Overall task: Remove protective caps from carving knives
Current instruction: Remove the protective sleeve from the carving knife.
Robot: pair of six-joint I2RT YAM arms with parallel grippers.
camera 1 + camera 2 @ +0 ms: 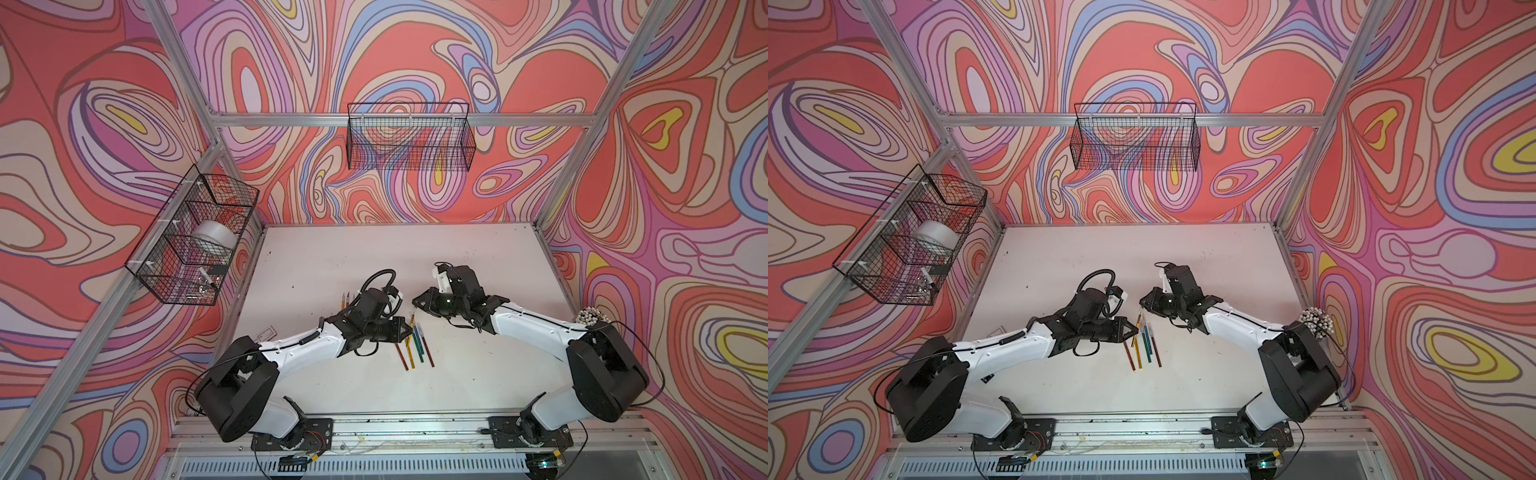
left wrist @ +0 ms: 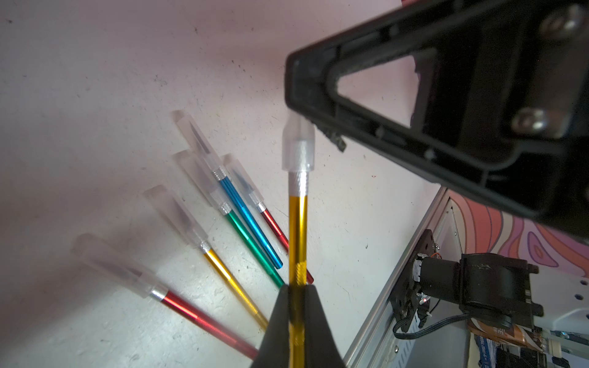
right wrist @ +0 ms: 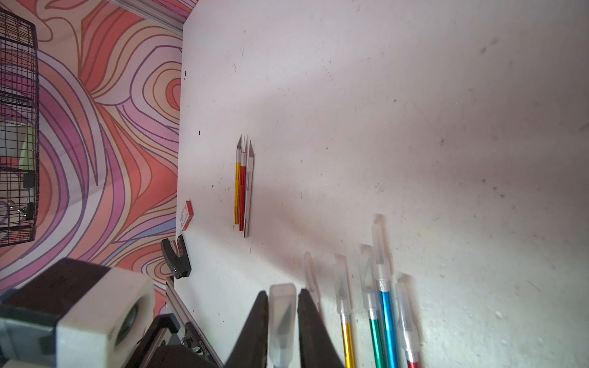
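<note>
My left gripper (image 2: 298, 296) is clamped on the handle of a gold knife (image 2: 298, 229). The knife's long axis runs straight from that grip to my right gripper (image 3: 282, 291), whose jaws are closing on the cap (image 2: 298, 149) from both sides. The cap is cloudy plastic, seated over the knurled collar, with the blade dim inside. I judge the pull must follow that axis. Beyond, on the table (image 3: 414, 127), five capped knives (image 2: 251, 224) lie fanned, and farther off three bare knives (image 3: 243, 188) lie together.

White arm shells (image 1: 299, 349), blk joints (image 1: 237, 382) — blk cables (image 1: 376, 276), triangular fingers (image 3: 255, 331).
</note>
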